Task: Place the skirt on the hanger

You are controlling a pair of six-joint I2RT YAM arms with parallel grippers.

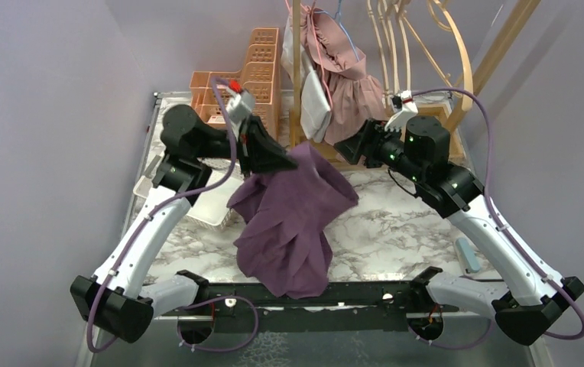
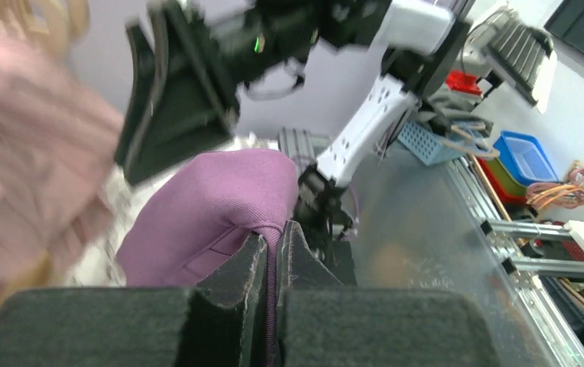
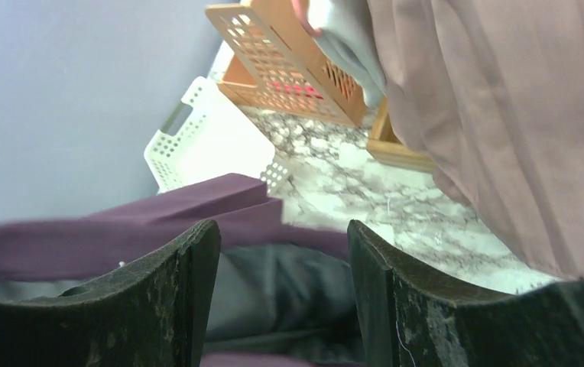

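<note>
Surface: marble-patterned table [image 1: 403, 229] between plain lilac walls [image 1: 37, 115]
Far left: white basket [image 1: 197, 202] lies flat on the table beside the left arm; in the right wrist view its perforated rim [image 3: 197, 145] shows beyond the purple cloth
Back left: orange baskets [image 1: 254, 69] stand stacked against the back wall, just left of a wooden rack [image 1: 296, 92]
Left gripper: the left gripper [image 1: 270, 157] is raised over the table's middle, clenched on a top edge of the skirt; in its own wrist view the fingertips [image 2: 254, 256] are pressed together with a fold of purple fabric between them
Skirt: the purple skirt [image 1: 293, 222] hangs down from that grasp, its lower part free in the air toward the near edge; it is on no hanger
Rack: a pink garment [image 1: 350, 88] and a white garment [image 1: 316, 103] hang from it, behind the skirt
Right gripper: the right gripper [image 1: 352, 145] is level with the skirt's top and near it, jaws spread and released; in its wrist view the fingers [image 3: 186, 283] stand apart with purple cloth beyond them, nothing gripped
Back right: wooden hangers [image 1: 465, 57] rise in pale curves behind the right arm
Far right: a pale blue object [image 1: 468, 254] lies on the table by the right arm; what it is cannot be told
</note>
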